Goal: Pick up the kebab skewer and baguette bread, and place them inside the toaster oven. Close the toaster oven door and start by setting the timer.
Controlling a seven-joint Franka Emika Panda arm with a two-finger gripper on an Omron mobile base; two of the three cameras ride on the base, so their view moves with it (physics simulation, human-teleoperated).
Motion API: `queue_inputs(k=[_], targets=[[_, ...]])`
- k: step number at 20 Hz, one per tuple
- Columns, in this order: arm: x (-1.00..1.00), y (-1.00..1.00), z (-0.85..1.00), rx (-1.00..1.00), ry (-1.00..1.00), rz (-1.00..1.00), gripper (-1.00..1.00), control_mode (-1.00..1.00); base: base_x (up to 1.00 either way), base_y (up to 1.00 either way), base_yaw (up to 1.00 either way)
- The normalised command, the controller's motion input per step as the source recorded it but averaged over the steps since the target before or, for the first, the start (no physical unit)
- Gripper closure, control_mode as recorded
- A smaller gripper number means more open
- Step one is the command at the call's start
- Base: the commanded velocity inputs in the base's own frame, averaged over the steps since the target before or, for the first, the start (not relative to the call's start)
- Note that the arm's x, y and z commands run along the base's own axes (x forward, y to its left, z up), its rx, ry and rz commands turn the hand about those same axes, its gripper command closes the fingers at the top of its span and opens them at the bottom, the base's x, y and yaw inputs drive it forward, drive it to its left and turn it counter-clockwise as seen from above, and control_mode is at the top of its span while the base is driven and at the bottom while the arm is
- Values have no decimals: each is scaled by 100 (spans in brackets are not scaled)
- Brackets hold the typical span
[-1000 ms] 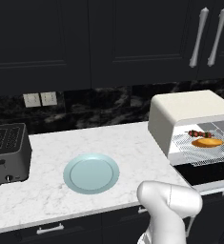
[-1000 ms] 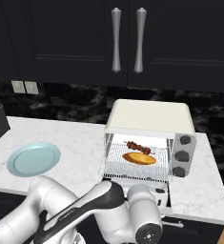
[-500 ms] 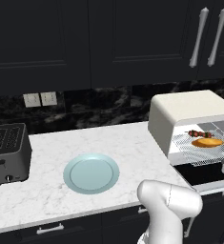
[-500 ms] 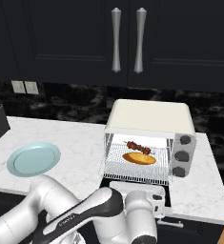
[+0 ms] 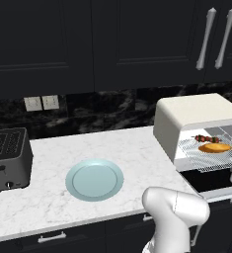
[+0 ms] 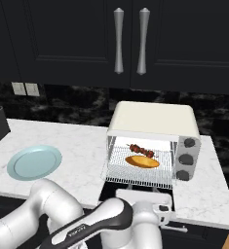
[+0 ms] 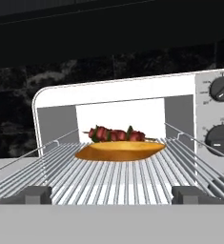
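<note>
The hand (image 7: 111, 194), fingers spread wide and holding nothing, sits just in front of the open toaster oven (image 6: 153, 121) at the right end of the tabletop (image 5: 127, 148). The toaster oven door (image 6: 135, 192) is folded down toward the front edge. Past it, on the wire rack (image 7: 118, 178), lies the baguette bread (image 7: 120, 150) (golden, crosswise), with the kebab skewer (image 7: 116, 134) just behind it, nearer the oven's back wall.

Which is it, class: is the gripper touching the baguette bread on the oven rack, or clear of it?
Apart. The hand view shows the gripper with fingertips low in the foreground, bare rack wires separating them from the baguette bread.
</note>
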Motion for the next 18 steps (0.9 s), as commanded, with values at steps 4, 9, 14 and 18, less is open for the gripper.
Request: queue_inputs(k=[4,9,14,18], targets=[[0,-4,-10,0,0,0,-100,-100,0,0,0],[0,0,-2,-1,0,0,-100,-100,0,0,0],[0,0,-5,-5,0,0,-100,-100,0,0,0],[0,0,-3,-5,1,0,-100,-100,0,0,0]])
